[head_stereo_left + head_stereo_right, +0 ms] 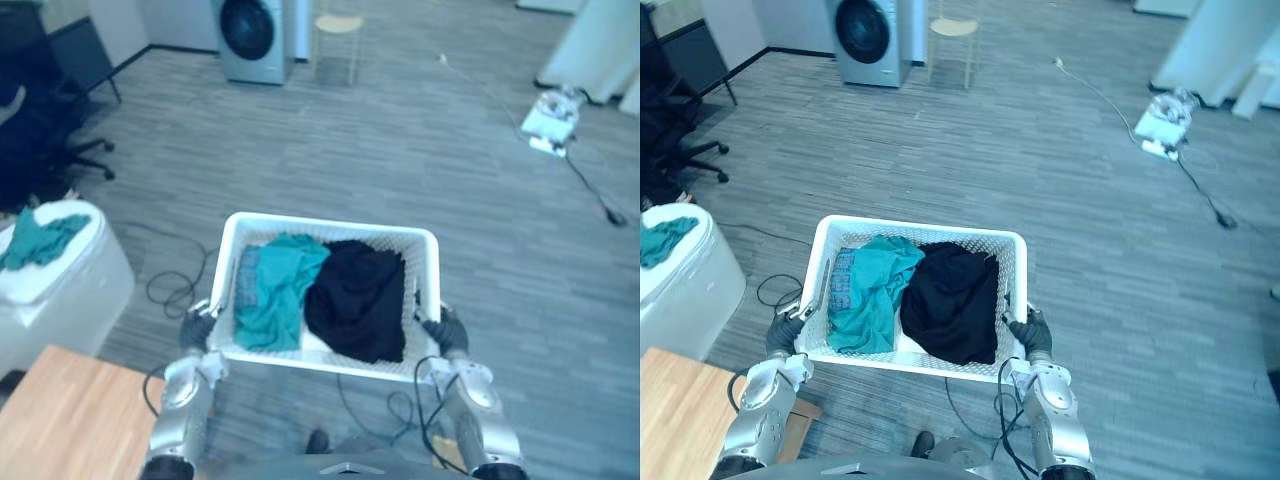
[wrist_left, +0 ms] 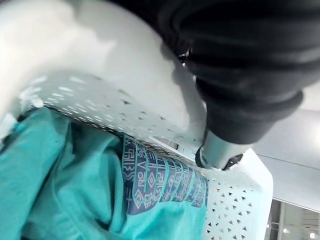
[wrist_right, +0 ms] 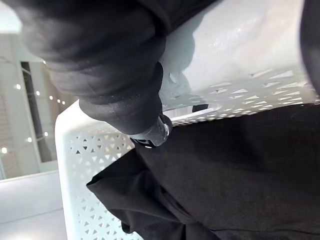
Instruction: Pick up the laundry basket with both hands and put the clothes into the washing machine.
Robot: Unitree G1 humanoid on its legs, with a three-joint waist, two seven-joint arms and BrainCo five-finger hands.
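I hold a white perforated laundry basket (image 1: 330, 226) up in front of me, above the floor. In it lie a teal garment (image 1: 276, 290) on the left and a black garment (image 1: 360, 300) on the right. My left hand (image 1: 195, 328) grips the basket's left handle, and a finger (image 2: 220, 151) hooks through the slot in the wall (image 2: 100, 95) beside the teal cloth (image 2: 60, 190). My right hand (image 1: 445, 332) grips the right handle, a finger (image 3: 152, 132) through the slot above the black cloth (image 3: 240, 175). The washing machine (image 1: 250, 38) stands far ahead, to the left.
A pale stool (image 1: 338, 40) stands right of the washer. A white bin (image 1: 60, 285) with teal cloth on it and a wooden table corner (image 1: 60, 420) are close on my left. An office chair (image 1: 40, 130) is far left; a white device (image 1: 550, 120) with a cord lies far right.
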